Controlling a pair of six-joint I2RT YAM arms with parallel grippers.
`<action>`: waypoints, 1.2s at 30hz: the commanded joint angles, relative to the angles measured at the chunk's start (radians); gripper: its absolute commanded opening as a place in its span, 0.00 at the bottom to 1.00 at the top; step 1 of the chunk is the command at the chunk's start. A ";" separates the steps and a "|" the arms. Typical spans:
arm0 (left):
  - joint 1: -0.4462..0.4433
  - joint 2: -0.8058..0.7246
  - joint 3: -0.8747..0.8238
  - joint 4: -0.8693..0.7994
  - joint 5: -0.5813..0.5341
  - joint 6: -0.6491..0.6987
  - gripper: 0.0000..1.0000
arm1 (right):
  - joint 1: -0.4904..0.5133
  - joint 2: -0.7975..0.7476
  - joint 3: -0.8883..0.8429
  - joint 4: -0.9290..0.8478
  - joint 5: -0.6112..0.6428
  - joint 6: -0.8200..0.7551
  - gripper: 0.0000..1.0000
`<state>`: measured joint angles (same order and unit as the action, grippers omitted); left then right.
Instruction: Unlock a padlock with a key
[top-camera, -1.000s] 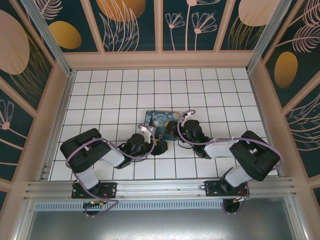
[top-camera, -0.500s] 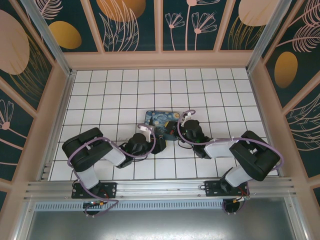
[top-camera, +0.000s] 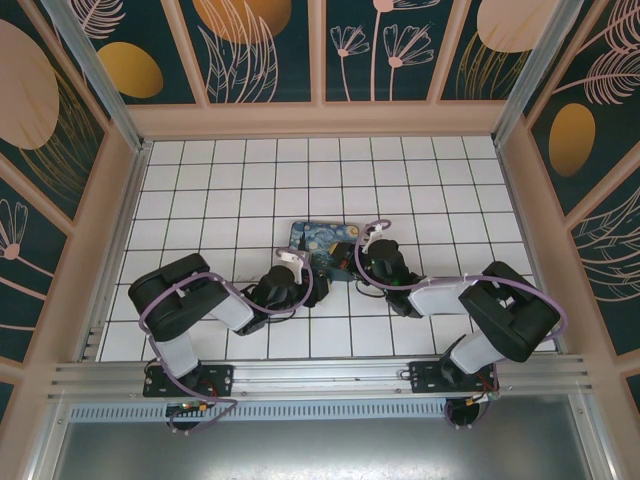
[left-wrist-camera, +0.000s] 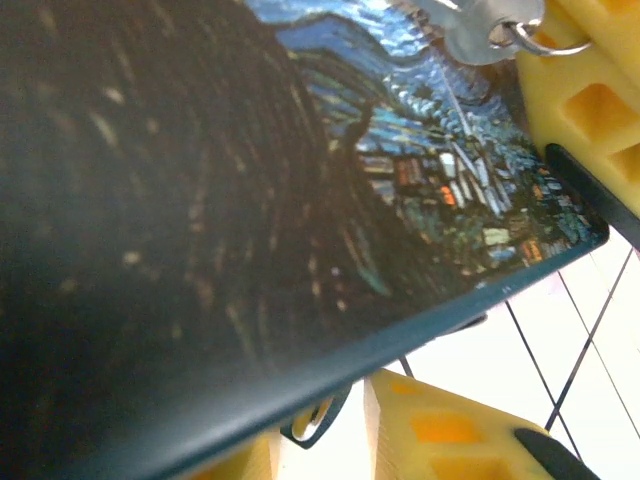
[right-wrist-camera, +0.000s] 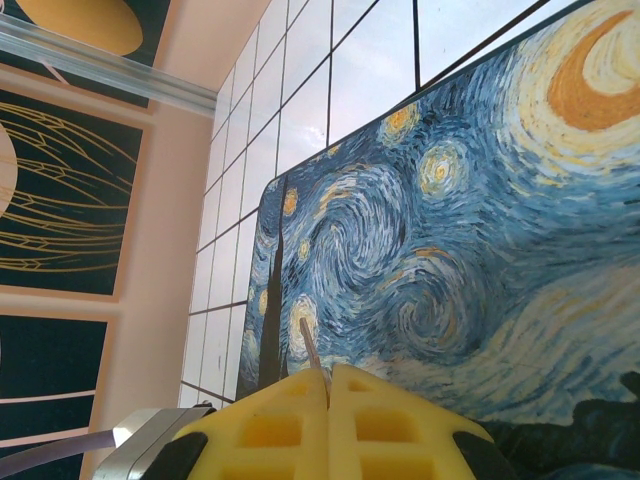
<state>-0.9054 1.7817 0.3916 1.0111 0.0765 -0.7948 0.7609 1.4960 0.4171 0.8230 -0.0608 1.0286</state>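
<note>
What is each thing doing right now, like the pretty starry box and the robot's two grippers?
painted box: lying on the tiled table, between the two grippers.
right gripper: shut, pinching what looks like the key.
key: held over the box, a ring through its head.
left gripper: jaws a little apart at the box's edge; can't tell if they hold anything.

Floor (top-camera: 200, 180): white square tiles with dark grout lines, filling the middle of the top view.
Back wall (top-camera: 260, 50): dark teal panels along the top edge, painted with pale line-drawn flowers and orange ovals.
Side walls (top-camera: 40, 140): the same teal panels slanting down the left and right edges.
Frame (top-camera: 320, 118): peach-coloured bars between the panels and around the floor.
Corner posts (top-camera: 95, 70): silver metal, upper left and upper right.
Rail (top-camera: 320, 372): aluminium, across the lower frame.
Light: even and bright.
</note>
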 joint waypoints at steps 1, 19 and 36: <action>-0.004 0.020 0.024 -0.018 -0.010 -0.003 0.21 | 0.007 0.021 0.009 0.003 -0.010 0.011 0.00; -0.003 -0.084 0.063 -0.173 0.044 -0.018 0.00 | 0.009 -0.122 0.081 -0.200 -0.010 -0.052 0.00; 0.012 -0.118 0.158 -0.301 0.238 -0.103 0.00 | 0.146 -0.490 -0.172 -0.276 0.071 0.001 0.00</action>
<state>-0.9016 1.6707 0.5243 0.6884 0.2455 -0.8677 0.8898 1.0515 0.3019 0.5507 -0.0345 1.0050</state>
